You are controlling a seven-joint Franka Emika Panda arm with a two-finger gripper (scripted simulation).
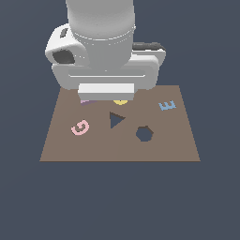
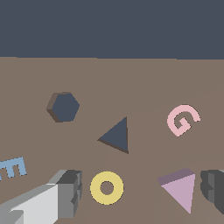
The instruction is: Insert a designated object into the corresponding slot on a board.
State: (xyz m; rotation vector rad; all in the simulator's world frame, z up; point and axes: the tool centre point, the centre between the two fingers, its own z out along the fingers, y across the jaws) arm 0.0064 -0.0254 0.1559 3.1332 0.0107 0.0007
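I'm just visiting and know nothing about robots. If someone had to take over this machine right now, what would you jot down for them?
Gripper: open, holding nothing, fingers either side of the yellow ring and the purple triangle piece.
Purple triangle piece: lying flat on the brown board, mostly hidden under the arm in the exterior view.
Triangular slot: empty, near the board's middle, beside the hexagonal cut-out.
Pink G and blue E sit flush in the board.
Done: nothing placed yet.
Left: grasp the purple piece, carry it to the triangular slot, insert it.

Exterior high, frontal; wrist close above board [image 1: 117, 145]
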